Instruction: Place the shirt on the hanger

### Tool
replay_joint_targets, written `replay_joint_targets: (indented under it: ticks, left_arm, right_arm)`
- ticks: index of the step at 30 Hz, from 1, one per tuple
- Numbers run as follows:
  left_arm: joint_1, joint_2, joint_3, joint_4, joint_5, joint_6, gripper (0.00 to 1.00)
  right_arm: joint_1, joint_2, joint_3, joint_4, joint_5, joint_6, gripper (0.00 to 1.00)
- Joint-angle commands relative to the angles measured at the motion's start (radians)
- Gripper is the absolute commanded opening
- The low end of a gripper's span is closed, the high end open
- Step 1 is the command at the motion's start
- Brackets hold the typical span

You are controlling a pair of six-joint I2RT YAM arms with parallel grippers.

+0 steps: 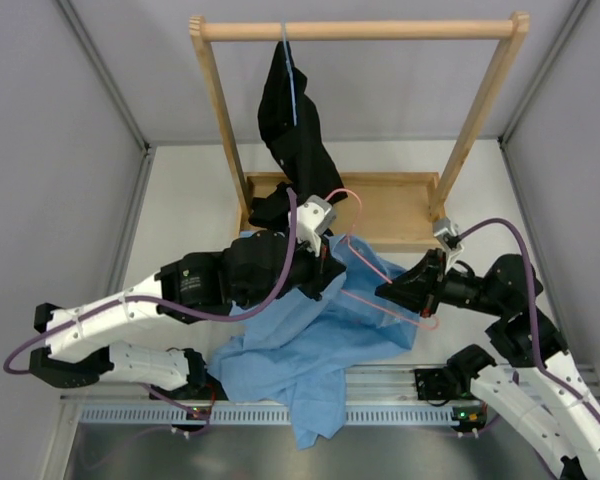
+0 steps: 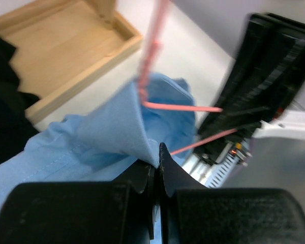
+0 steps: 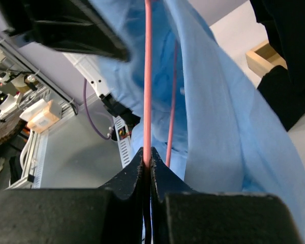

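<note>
The light blue shirt (image 1: 300, 345) lies bunched on the table's near middle, part hanging over the front edge. My left gripper (image 1: 325, 268) is shut on a fold of the shirt (image 2: 119, 127) and lifts it. The pink wire hanger (image 1: 380, 300) runs from its hook (image 1: 348, 200) near the wooden tray to the right, partly inside the shirt. My right gripper (image 1: 392, 292) is shut on a hanger wire (image 3: 148, 76), with shirt cloth (image 3: 229, 117) draped beside it. The hanger also shows in the left wrist view (image 2: 180, 107).
A wooden rack (image 1: 360, 30) stands at the back with a tray base (image 1: 395, 205). A black garment (image 1: 292, 130) hangs from it on a pale blue hanger (image 1: 290, 70). Grey walls close in both sides. A metal rail (image 1: 380, 385) runs along the front.
</note>
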Motion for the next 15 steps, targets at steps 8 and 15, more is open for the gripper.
replay_joint_targets:
  ticks: [8,15]
  left_arm:
    - [-0.005,0.115,0.119,-0.163,-0.269,0.050,0.00]
    - [-0.023,0.138,0.167,-0.163,-0.202,0.101,0.00]
  right_arm:
    - [0.002,-0.067,-0.068,0.262,-0.088,0.035,0.00]
    - [0.004,-0.041,-0.131,0.452,-0.066,0.114,0.00]
